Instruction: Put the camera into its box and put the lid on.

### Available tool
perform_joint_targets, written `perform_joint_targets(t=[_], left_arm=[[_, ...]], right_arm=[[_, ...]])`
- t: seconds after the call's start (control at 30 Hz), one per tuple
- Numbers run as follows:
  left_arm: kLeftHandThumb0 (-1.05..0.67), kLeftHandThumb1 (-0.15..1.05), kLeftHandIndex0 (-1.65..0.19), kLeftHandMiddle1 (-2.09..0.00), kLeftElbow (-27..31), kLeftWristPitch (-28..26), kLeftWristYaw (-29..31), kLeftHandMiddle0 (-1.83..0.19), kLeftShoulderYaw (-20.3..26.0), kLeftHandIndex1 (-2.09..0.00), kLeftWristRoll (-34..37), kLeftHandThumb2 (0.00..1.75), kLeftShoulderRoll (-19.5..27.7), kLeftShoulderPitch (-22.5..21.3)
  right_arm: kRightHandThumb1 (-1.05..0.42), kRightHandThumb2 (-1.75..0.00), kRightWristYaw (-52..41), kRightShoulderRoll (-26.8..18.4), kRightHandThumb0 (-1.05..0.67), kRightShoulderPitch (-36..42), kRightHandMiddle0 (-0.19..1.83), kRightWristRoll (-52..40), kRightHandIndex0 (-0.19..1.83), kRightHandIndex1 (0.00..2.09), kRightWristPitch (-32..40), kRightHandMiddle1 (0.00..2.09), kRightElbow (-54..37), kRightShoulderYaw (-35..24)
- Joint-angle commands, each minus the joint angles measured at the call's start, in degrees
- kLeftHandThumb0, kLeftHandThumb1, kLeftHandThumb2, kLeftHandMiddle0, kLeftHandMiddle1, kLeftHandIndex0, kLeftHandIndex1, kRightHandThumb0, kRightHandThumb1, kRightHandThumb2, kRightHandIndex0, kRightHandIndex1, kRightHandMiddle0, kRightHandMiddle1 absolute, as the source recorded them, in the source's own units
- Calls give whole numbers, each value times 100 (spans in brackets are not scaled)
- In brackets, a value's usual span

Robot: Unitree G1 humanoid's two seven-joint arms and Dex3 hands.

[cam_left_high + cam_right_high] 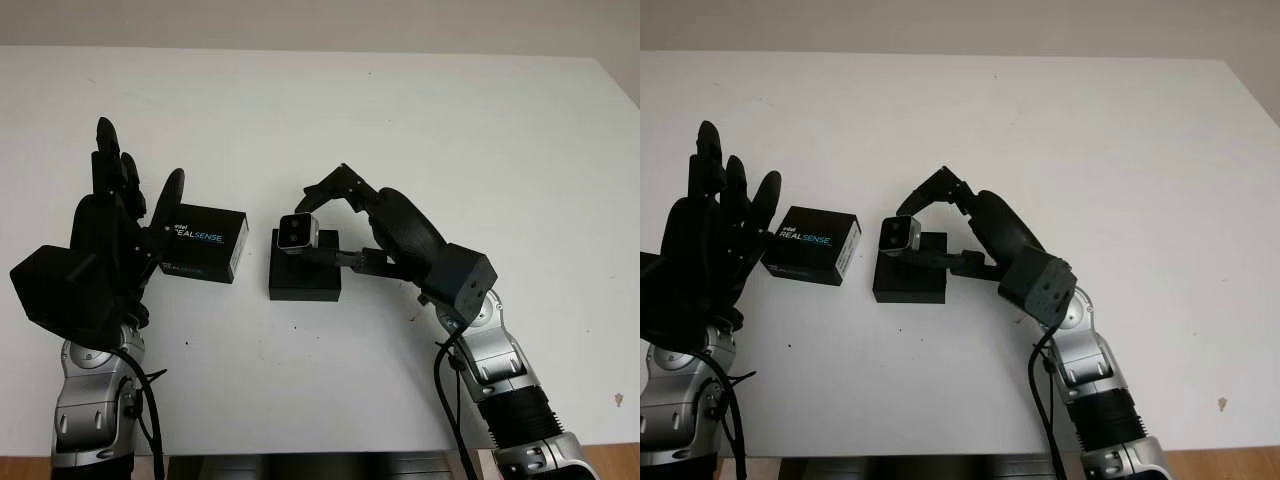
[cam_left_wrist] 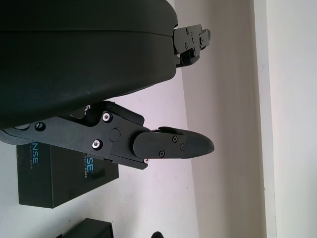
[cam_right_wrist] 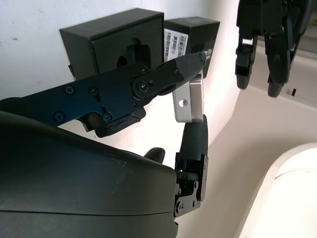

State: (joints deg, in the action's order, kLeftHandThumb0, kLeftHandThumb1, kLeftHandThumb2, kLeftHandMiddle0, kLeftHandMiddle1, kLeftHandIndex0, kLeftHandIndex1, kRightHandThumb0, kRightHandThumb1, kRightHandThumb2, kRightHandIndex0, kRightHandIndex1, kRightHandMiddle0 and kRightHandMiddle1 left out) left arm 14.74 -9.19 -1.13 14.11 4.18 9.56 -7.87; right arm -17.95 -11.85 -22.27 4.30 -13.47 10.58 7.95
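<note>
Left eye view: right hand [image 1: 325,215] is pinching the camera [image 1: 297,232] over the box [image 1: 304,268], lens facing the robot, its face about square; left hand [image 1: 110,225] is hanging open

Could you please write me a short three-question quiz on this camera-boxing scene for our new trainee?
1. True or false: the silver camera already sits inside the open black box.
2. Which hand holds the camera? A) left hand B) right hand
3. Fill in: the RealSense lid lies on the white table between the box and the ____ hand.

Key: 1 false, it is held just above the box; 2 B; 3 left, which is open and raised beside the lid.
</note>
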Motion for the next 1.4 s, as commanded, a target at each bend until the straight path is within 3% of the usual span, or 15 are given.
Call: perform_joint_targets(t=[0.0,0.6,1.37], left_arm=[[-51,105,16,-6,18,31,4,15,22,-5,-8,30,38,38],[-50,105,16,-6,-52,122,49,14,51,-5,64,30,40,-4],[-50,105,15,-6,-2,75,-18,13,40,-6,1,30,42,34]], right_arm=[[-105,-12,53,40,-51,31,16,-47,-13,102,34,193,-134,-70],[-104,-6,187,31,-48,-116,24,-67,-8,97,27,187,146,-223],[-103,-6,-481,-163,-51,-262,33,120,-1,83,441,182,380,16]])
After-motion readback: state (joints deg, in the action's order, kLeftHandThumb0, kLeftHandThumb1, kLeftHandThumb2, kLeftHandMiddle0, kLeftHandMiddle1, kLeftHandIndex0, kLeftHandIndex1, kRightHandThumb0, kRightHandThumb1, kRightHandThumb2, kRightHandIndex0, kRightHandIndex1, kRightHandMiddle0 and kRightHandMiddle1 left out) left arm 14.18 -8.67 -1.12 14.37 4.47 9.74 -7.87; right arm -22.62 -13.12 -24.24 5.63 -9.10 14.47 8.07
